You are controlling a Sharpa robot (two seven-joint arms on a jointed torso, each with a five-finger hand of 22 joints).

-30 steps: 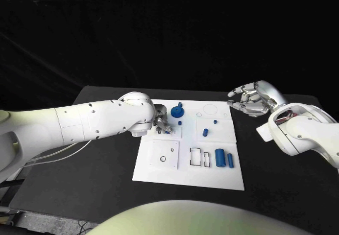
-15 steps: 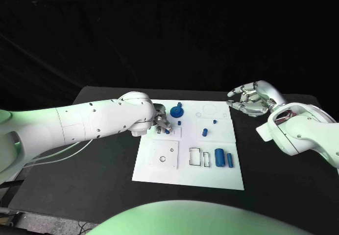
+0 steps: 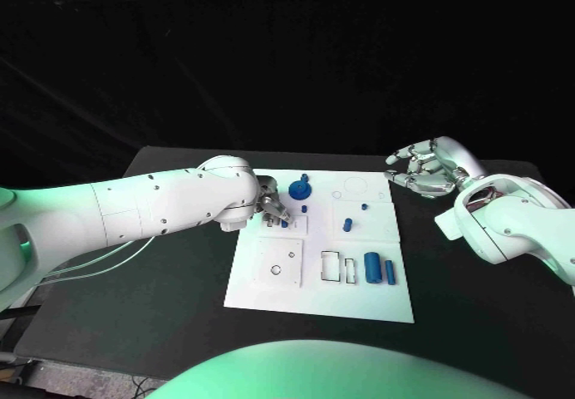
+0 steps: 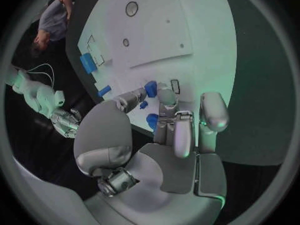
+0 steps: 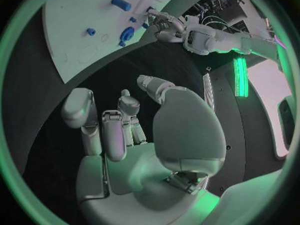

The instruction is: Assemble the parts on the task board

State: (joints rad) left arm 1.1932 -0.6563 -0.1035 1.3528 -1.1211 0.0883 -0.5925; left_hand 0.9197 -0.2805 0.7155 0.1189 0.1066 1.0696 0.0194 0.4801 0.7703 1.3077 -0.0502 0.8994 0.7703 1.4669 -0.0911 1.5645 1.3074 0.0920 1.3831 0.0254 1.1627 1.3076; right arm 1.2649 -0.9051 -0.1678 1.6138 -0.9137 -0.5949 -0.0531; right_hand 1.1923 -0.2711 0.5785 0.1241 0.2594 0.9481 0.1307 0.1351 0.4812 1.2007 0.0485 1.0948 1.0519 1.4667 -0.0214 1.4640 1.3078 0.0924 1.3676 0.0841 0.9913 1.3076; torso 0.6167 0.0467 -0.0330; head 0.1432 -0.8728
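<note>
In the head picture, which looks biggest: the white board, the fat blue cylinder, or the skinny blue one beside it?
1. Task board
2. Fat blue cylinder
3. Skinny blue cylinder, slightly shorter and clearly thinner

I'm looking down on a black table [image 3: 168,324] that is sitting against a dark backdrop [image 3: 287,75], which is hanging in faint folds behind it. In the right wrist view a bright green light strip [image 5: 240,77] is glowing beside a pale pinkish panel [image 5: 267,100].

Right hand [image 5: 134,135] (fingers curled, holding nothing), task board [image 5: 75,30], blue parts [image 5: 121,4]
</note>
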